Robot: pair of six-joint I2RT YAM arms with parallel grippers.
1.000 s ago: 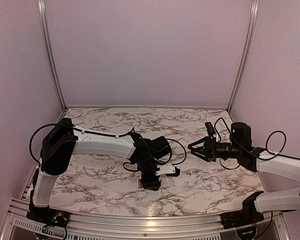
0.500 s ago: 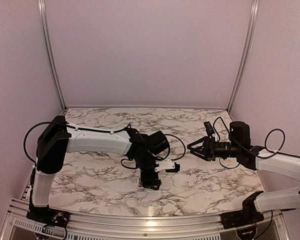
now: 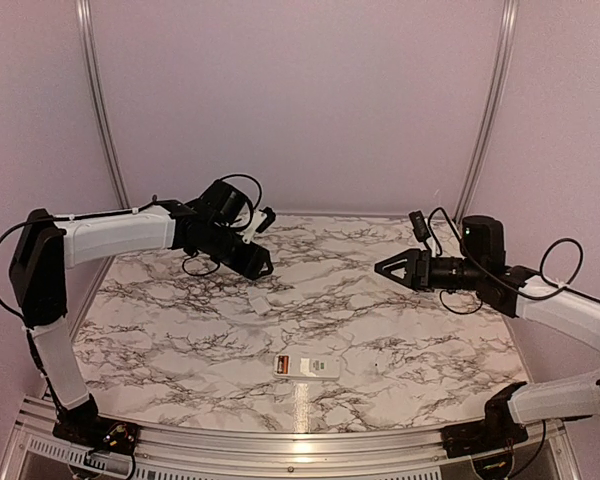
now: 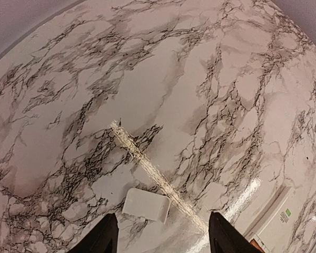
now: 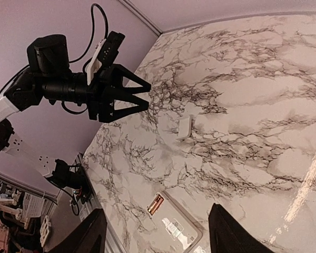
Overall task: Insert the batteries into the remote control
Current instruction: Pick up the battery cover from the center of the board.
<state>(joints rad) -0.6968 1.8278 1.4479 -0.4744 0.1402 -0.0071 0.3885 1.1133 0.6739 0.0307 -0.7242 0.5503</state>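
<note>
left jaws spread | right jaws spread (both empty) | remote control (image 3: 307,367) on table (image 3: 435,345)

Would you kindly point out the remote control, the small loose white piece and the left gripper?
remote control (image 3: 308,368): top view, middle of its white body.
small white piece (image 4: 146,205): left wrist view, centre of its flat face.
left gripper (image 5: 149,96): right wrist view, midway between its fingertips.

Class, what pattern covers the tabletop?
The tabletop is white marble with dark grey veins, clearest in the left wrist view.
</note>
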